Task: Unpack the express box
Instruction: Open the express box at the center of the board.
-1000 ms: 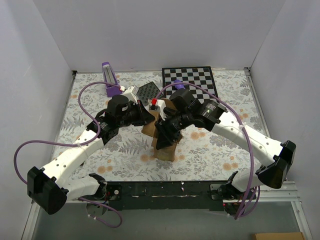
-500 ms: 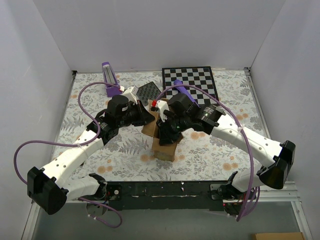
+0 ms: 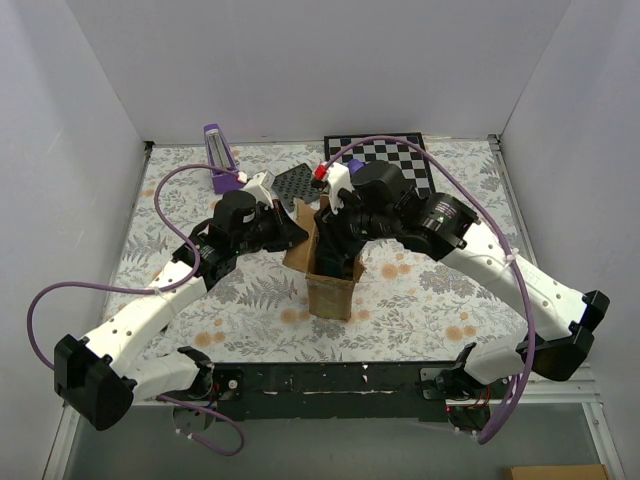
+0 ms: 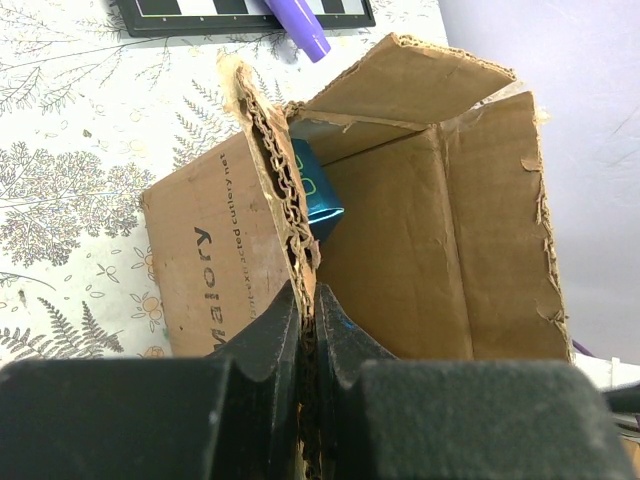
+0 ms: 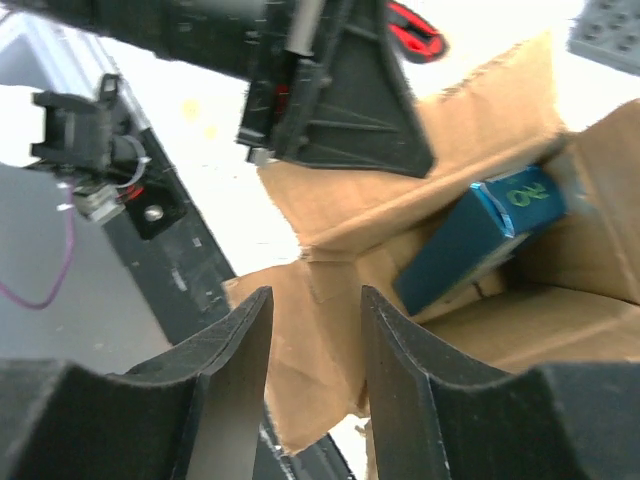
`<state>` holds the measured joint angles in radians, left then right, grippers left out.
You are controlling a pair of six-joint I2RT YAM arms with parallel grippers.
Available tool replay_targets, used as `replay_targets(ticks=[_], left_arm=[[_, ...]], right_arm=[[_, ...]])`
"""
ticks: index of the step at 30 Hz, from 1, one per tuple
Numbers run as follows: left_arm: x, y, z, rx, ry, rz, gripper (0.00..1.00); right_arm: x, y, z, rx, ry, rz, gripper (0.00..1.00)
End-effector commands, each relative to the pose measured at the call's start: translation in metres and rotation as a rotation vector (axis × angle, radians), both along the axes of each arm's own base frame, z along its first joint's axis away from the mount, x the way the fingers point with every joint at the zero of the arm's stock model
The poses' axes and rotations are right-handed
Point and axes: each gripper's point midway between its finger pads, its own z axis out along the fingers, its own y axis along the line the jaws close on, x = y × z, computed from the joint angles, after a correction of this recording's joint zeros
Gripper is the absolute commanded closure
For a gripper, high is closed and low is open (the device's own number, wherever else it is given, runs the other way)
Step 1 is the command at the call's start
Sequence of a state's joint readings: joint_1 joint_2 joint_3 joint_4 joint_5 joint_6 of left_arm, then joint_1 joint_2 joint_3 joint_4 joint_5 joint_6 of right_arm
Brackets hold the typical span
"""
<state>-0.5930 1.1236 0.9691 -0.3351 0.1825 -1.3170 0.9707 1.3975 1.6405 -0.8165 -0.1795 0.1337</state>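
The express box (image 3: 330, 287), a brown cardboard carton, stands open in the middle of the table with its flaps up. My left gripper (image 3: 297, 232) is shut on the torn edge of one flap (image 4: 285, 200); the fingers (image 4: 270, 335) pinch the cardboard between them. My right gripper (image 3: 340, 248) hangs over the box's opening, open, with only a brown flap (image 5: 330, 330) behind the gap (image 5: 315, 300). A small blue packet (image 5: 470, 240) leans in a corner inside the box and shows in the left wrist view too (image 4: 315, 185).
A black-and-white chessboard (image 3: 390, 152) lies at the back right. A purple-and-white tool (image 3: 220, 155) and a dark perforated plate (image 3: 293, 183) lie at the back left. White walls close the table on three sides. Purple cables loop from both arms.
The right arm has swung up and toward the back, from the box's front side to above its opening. The left arm keeps its grip on the flap.
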Motion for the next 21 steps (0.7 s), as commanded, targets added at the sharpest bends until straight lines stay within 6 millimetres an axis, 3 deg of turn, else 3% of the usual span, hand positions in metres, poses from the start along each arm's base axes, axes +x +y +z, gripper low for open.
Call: replay_targets(ticks=[1, 5, 7, 11, 13, 19, 21], left_arm=[[-0.012, 0.016, -0.042, 0.116, 0.089, 0.01, 1.0], [-0.013, 0.015, -0.043, 0.113, 0.091, 0.009, 1.0], [-0.012, 0.015, -0.042, 0.111, 0.089, 0.009, 1.0], [-0.012, 0.015, -0.04, 0.111, 0.087, 0.011, 1.0], [-0.011, 0.013, -0.042, 0.111, 0.092, 0.006, 1.0], [-0.01, 0.014, -0.042, 0.115, 0.091, 0.01, 1.0], [-0.01, 0.014, -0.042, 0.115, 0.092, 0.012, 1.0]], right_arm=[[0.038, -0.015, 0.016, -0.027, -0.158, -0.172, 0.55], [0.064, -0.019, 0.01, -0.122, -0.233, -0.234, 0.76], [0.062, -0.017, -0.002, -0.18, -0.223, -0.189, 0.77], [0.043, -0.015, -0.01, -0.188, -0.191, -0.078, 0.66], [0.031, -0.019, -0.017, -0.192, -0.172, -0.044, 0.65], [0.001, -0.023, -0.037, -0.166, -0.099, 0.034, 0.73], [-0.006, -0.019, -0.035, -0.129, -0.095, 0.066, 0.77]])
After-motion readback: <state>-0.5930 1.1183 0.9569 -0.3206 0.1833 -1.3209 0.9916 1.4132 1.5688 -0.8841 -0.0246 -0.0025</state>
